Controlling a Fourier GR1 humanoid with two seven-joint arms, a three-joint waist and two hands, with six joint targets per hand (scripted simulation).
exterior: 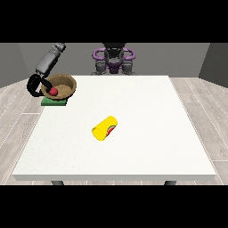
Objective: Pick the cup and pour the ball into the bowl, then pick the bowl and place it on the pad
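Note:
A brown wooden bowl sits over the green pad at the table's far left, tipped a little towards the camera. The red ball lies inside the bowl. At the view's left, the black hand has its fingers curled round the bowl's left rim. The yellow cup lies on its side near the table's middle, its red print facing front right, far from the hand. No hand shows at the view's right.
The robot's torso stands behind the table's far edge. The grey forearm reaches down from the upper left. The white table stretches wide to the right and front of the cup.

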